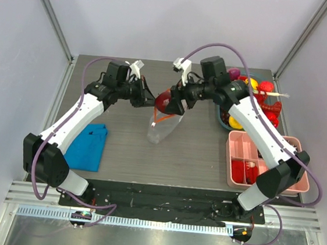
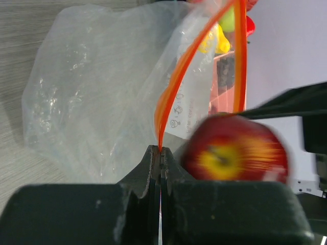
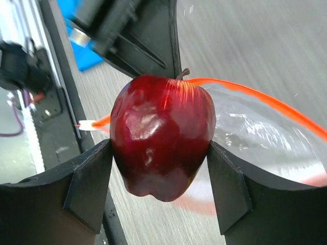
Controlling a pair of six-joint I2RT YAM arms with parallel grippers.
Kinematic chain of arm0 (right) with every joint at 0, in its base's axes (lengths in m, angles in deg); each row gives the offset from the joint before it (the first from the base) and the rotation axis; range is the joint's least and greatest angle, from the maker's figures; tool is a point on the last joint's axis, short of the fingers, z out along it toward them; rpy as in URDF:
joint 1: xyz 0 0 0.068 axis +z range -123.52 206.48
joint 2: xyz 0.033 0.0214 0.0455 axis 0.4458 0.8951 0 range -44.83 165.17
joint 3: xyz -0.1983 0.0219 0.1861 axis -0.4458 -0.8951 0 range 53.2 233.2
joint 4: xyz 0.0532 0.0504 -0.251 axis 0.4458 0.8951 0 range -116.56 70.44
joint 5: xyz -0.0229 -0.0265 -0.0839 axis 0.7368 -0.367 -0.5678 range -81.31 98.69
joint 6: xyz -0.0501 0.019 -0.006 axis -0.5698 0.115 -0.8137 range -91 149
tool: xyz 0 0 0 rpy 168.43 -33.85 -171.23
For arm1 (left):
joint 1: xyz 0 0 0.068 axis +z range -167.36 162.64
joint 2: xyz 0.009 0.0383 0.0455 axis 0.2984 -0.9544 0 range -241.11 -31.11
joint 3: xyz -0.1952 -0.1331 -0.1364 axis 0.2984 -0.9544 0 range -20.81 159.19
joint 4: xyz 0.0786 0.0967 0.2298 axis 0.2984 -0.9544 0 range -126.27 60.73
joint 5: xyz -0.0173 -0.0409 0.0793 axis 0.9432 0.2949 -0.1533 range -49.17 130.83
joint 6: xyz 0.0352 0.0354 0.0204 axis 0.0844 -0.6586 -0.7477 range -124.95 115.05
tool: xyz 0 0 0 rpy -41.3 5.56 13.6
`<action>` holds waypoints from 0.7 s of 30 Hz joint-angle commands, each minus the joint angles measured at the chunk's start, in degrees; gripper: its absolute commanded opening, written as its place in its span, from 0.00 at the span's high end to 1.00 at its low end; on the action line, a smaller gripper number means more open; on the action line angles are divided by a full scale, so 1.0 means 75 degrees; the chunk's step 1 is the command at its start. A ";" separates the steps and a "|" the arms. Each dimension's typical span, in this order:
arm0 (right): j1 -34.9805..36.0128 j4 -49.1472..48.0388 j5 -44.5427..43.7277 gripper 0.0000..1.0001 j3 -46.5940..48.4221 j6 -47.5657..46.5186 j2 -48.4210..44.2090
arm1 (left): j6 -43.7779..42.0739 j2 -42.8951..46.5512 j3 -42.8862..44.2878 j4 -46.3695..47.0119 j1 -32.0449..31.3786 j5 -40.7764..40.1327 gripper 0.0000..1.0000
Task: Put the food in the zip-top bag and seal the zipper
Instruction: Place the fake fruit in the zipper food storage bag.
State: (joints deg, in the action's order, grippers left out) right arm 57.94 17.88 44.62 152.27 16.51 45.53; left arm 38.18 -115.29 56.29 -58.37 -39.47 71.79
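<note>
Pinching the zipper (image 2: 173,92) of the zip-top bag (image 1: 164,128), the left hand (image 2: 161,153) has its fingers pressed together on one end of the orange-red strip, up above the surface (image 1: 195,155). The bag hangs from that grip with the zipper spread into an open loop, and its clear crinkly lower part hangs in the air above mid-surface. The right hand (image 3: 159,181) clamps a red apple (image 3: 161,135) between both fingers — glossy, stem upward, in the air right at the bag's mouth and just beside the left hand. Whether the apple is past the rim yet, cannot tell. More toy food (image 1: 255,85) is piled at the far right corner: red, yellow, purple pieces. A pink tray (image 1: 244,147) sits on the right, partly under the right arm, with red pieces in one compartment. A folded blue cloth (image 1: 88,145) lies on the left — well apart from the bag.
</note>
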 commanded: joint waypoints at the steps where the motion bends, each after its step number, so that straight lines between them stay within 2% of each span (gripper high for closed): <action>1: 0.0374 -0.0431 -0.0745 0.46 -0.0283 -0.0431 0.0337 | 0.0073 0.0091 0.0232 0.0458 0.0018 0.0664 1.00; 5: 0.0539 -0.0056 -0.0980 0.46 -0.0260 -0.0713 0.0501 | 0.0050 0.0150 0.0150 0.0482 0.0053 0.0758 1.00; 7: 0.0563 0.0224 -0.1098 0.42 -0.0213 -0.0783 0.0513 | 0.0073 0.0150 0.0115 0.0493 0.0077 0.0770 1.00; 10: 0.0598 0.0786 -0.1192 0.28 -0.0015 -0.1053 0.0654 | 0.0201 0.0115 0.0009 0.0634 0.0100 0.0922 1.00; 11: 0.0598 0.0916 -0.1238 0.17 0.0021 -0.1123 0.0701 | 0.0248 0.0103 -0.0049 0.0739 0.0112 0.1004 1.00; 14: 0.0621 0.1222 -0.1391 0.05 0.0185 -0.1147 0.0806 | 0.0401 0.0010 -0.0085 0.0857 0.0100 0.1145 1.00; 17: 0.0621 0.1281 -0.1496 0.00 0.0279 -0.1112 0.0701 | 0.0459 -0.0026 -0.0131 0.0939 0.0135 0.1181 1.00; 21: 0.0505 0.1281 -0.1649 0.00 0.0396 -0.0866 0.0479 | 0.0518 -0.0037 -0.0202 0.1009 0.0194 0.1239 1.00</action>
State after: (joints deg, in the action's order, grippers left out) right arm 62.31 27.26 33.95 151.57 9.36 51.89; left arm 40.87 -115.49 55.31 -54.59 -38.34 78.35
